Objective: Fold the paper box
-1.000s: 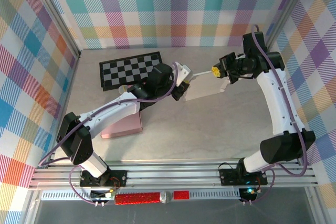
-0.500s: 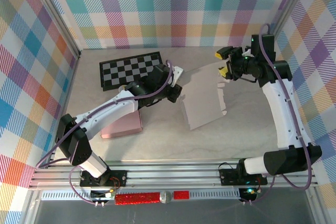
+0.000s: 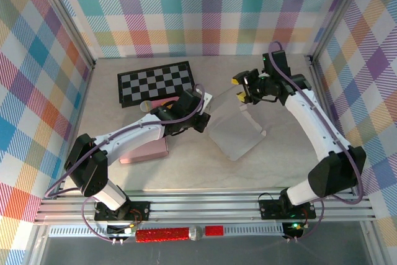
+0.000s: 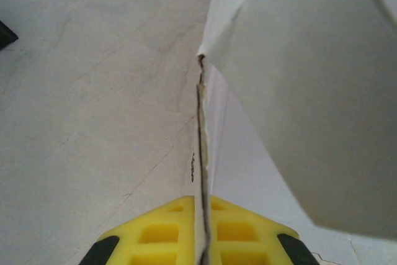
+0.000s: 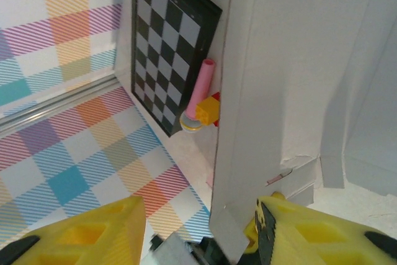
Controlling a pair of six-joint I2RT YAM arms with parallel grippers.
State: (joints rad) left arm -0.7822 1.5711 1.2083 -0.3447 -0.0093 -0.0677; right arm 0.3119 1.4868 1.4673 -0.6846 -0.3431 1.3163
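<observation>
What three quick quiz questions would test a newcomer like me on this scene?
1. Fill in: the right pincer is ___ (open or shut).
2. Which pincer is clamped on the edge of the paper box? A. the left pincer B. the right pincer C. neither
3. True or false: the chessboard lies on top of the paper box.
Key: 1 open; 2 A; 3 false.
</observation>
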